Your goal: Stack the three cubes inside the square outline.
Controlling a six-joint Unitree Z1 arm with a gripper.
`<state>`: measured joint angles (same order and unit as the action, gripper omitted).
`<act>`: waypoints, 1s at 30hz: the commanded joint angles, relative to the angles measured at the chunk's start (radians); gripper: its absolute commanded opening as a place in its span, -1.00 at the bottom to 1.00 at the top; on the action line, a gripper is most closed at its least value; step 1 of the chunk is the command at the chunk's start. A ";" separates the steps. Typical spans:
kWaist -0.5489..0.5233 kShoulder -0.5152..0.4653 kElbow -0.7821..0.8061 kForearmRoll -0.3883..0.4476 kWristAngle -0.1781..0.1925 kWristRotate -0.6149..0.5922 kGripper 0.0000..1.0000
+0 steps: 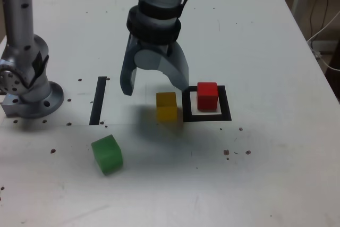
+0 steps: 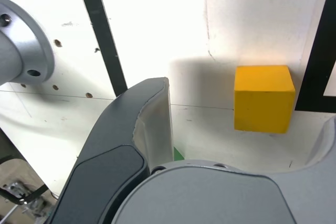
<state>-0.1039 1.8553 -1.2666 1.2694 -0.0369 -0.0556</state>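
Observation:
A red cube (image 1: 207, 95) stands inside the square outline (image 1: 206, 104) of black tape. Just to its left in the exterior view sits a yellow cube (image 1: 166, 106), outside the outline; the wrist view shows the yellow cube (image 2: 263, 98) too, beside an edge of the square outline (image 2: 317, 56). A green cube (image 1: 107, 153) lies alone nearer the front, and only a sliver of the green cube (image 2: 178, 154) peeks past a finger in the wrist view. My gripper (image 1: 155, 85) hangs open just above and behind the yellow cube, holding nothing, with one finger (image 2: 134, 140) large in the wrist view.
A straight black tape strip (image 1: 98, 100) lies on the white table (image 1: 265, 174) at the exterior view's left. The arm's metal base (image 1: 26, 86) stands at the far left. Small dark specks dot the table. Cables hang past the table's right edge.

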 commanded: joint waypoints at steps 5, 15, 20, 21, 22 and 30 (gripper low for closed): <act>-0.005 0.032 0.002 -0.022 -0.028 0.031 0.91; -0.005 0.079 0.024 -0.054 -0.047 0.061 0.82; -0.004 0.107 0.029 -0.068 -0.059 0.079 0.75; -0.003 0.111 0.031 -0.070 -0.061 0.081 0.74; -0.003 0.115 0.032 -0.072 -0.064 0.083 0.72; -0.003 0.137 0.044 -0.085 -0.076 0.092 0.48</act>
<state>-0.1071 1.9876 -1.2264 1.1881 -0.1103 0.0349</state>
